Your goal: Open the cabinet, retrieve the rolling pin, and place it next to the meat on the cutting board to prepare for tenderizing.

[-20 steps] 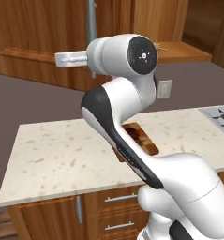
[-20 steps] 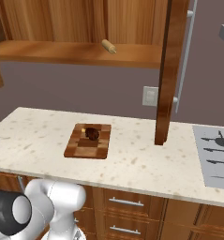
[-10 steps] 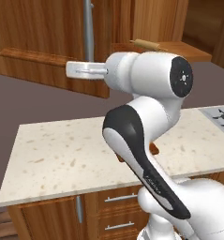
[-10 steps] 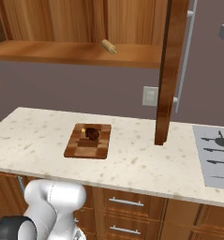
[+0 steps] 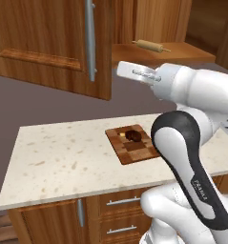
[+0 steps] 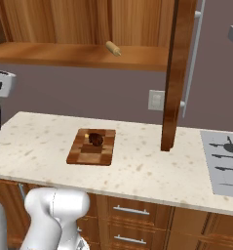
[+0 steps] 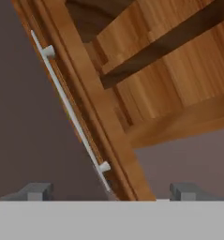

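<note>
My gripper (image 7: 111, 191) is spread wide and empty beside the open cabinet (image 5: 53, 43); inside it, the rolling pin (image 6: 113, 48) lies on the shelf.

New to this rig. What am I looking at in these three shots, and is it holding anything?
It is a rendered kitchen with a white robot arm on a driving base. Two shots come from base cameras behind the arm, left and right. The third looks along the end effector, whose two dark tips stand wide apart with nothing between them, facing the silver bar handle of an open reddish-brown wall cabinet door. On the speckled stone counter lies a checkered wooden cutting board with a small dark reddish-brown lump of meat. A slim light-tan wooden rolling pin lies on the cabinet shelf.
</note>
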Controlling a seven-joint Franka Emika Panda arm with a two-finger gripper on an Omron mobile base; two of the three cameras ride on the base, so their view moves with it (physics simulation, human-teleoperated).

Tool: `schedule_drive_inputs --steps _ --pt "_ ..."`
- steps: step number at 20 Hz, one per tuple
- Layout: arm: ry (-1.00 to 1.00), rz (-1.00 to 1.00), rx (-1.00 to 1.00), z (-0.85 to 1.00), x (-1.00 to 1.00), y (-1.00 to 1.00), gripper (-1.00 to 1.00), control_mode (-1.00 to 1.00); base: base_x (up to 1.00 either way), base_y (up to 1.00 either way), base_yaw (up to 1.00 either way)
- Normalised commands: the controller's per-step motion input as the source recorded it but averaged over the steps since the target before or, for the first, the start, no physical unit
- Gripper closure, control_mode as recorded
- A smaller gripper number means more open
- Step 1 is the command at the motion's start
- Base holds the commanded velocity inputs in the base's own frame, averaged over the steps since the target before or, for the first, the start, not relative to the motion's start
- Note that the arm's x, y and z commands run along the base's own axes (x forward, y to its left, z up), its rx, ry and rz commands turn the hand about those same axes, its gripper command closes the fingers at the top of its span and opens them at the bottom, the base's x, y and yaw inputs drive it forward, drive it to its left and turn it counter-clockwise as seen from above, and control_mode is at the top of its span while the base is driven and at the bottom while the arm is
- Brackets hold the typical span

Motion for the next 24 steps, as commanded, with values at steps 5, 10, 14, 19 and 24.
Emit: schedule_drive_inputs --steps 5,10,14,19,24 --pt "0.0 0.09 0.16 0.0 -0.01 -0.8 -1.0 -1.0 0.0 0.0 0.0" --pt "0.06 0.1 0.14 0.0 0.03 -0.49 -1.0 -1.0 0.0 0.0 0.0" --pt "0.12 0.04 0.06 0.01 0.3 -0.03 -1.0 -1.0 0.0 0.0 0.0" --pt "0.14 0.12 -0.02 0.0 0.38 0.02 -1.0 -1.0 0.0 0.0 0.0" --pt "0.13 0.14 -0.03 0.0 0.44 0.07 -1.0 -1.0 0.0 0.0 0.0"
